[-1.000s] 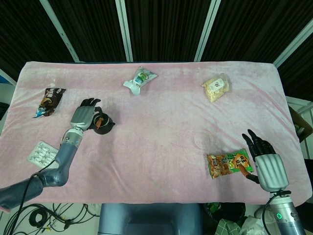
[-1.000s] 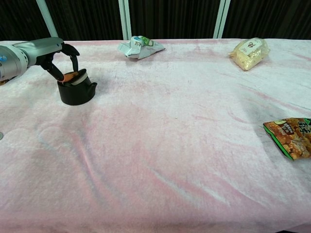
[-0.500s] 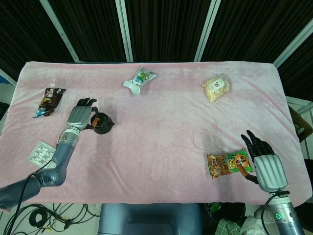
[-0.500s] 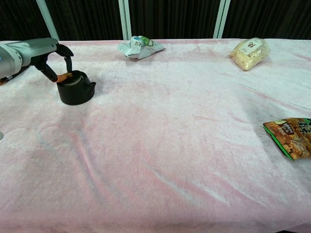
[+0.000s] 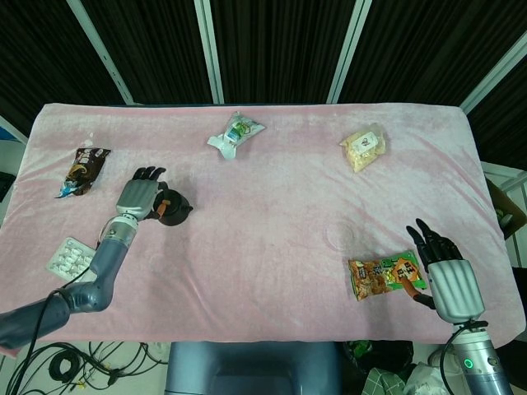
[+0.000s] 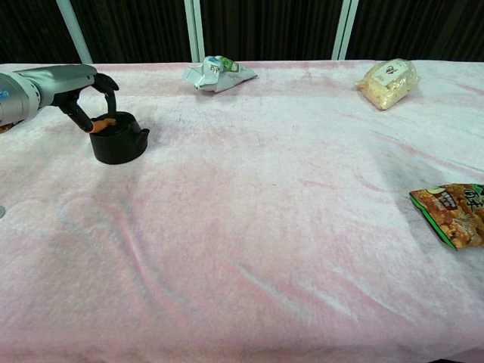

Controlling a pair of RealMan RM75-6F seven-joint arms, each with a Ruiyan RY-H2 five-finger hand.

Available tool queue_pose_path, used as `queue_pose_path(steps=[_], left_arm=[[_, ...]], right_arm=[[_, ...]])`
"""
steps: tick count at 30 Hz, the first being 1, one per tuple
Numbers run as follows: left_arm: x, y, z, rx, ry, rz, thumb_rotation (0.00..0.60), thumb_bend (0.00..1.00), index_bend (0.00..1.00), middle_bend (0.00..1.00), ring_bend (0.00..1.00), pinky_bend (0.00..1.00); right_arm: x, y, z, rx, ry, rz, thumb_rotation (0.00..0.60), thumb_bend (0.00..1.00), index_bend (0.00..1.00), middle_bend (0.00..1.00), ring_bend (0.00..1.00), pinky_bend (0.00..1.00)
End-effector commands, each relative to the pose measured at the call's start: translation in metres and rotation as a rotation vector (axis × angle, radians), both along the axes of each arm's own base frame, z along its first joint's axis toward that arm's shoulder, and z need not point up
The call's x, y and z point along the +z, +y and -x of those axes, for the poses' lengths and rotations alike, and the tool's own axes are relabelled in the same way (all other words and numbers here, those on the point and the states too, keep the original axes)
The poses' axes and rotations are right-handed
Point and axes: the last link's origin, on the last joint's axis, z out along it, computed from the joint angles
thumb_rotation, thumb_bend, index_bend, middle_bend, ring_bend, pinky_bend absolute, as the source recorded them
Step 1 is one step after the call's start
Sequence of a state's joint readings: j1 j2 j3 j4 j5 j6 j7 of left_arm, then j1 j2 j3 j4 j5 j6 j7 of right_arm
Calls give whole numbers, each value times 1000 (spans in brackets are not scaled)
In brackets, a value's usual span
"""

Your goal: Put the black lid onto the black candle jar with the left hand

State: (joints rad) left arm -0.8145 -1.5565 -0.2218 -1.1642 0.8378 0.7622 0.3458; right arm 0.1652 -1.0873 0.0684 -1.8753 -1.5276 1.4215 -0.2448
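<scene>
At the far left of the pink velvet-covered surface, a brown snack packet and a white blister pack of pills are lying untouched. Just to their right, the silver-and-black left hand is being held over the squat black candle jar. Its fingers are curled down around the round black lid, which appears to be sitting on the jar's mouth; whether it is being gripped or only touched cannot be told.

The seating step seems to be in hand. The next move probably calls for the lid to be checked as level and pressed home, then for the fingers to be spread and lifted straight up so the jar is not being dragged.

Further right, a white-and-green pouch and a pale yellow bag are lying along the far edge. Nearest the right edge, the right hand is being held with fingers spread, holding nothing, beside an orange-and-green snack bag.
</scene>
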Motion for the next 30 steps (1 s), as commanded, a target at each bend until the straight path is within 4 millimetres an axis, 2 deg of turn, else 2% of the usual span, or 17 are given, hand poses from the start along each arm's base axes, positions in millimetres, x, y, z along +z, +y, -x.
queue_pose_path(steps=[1, 8, 10, 13, 16, 18, 22, 26, 30], left_arm=[[8, -1, -9, -3, -44, -27, 600, 197, 30, 1, 0, 0], [39, -9, -33, -83, -198, -132, 600, 182, 0, 0, 0, 0], [54, -20, -37, -121, -220, -171, 600, 182, 5, 0, 0, 0], [72, -55, -34, -158, -205, -171, 600, 211, 68, 1, 0, 0], [93, -106, -17, -167, -71, -175, 600, 244, 100, 3, 0, 0], [108, -147, -3, -145, 38, -192, 600, 244, 118, 4, 0, 0], [128, -206, 14, -97, 42, -219, 600, 245, 160, 3, 0, 0], [146, -230, 30, -108, 22, -273, 600, 245, 156, 3, 0, 0], [154, -232, 42, -115, 0, -312, 600, 244, 131, 3, 0, 0]], right_arm=[[0, 0, 0, 0, 0, 0, 600, 178, 0, 25, 133, 192], [0, 0, 0, -2, -4, -1, 600, 178, 0, 25, 133, 192], [0, 0, 0, -1, -4, 1, 600, 178, 0, 25, 133, 192], [2, 0, -1, -2, -8, 5, 600, 178, 0, 25, 132, 192], [3, -1, -1, -1, -9, 10, 600, 178, 0, 25, 132, 192], [4, -1, -1, 0, -8, 12, 600, 178, 0, 25, 132, 192], [5, -1, -2, 2, -10, 15, 600, 178, 0, 25, 133, 192], [6, -1, -3, 10, -13, 19, 600, 178, 0, 25, 132, 192], [7, -1, -3, 13, -9, 19, 600, 177, 0, 25, 133, 192]])
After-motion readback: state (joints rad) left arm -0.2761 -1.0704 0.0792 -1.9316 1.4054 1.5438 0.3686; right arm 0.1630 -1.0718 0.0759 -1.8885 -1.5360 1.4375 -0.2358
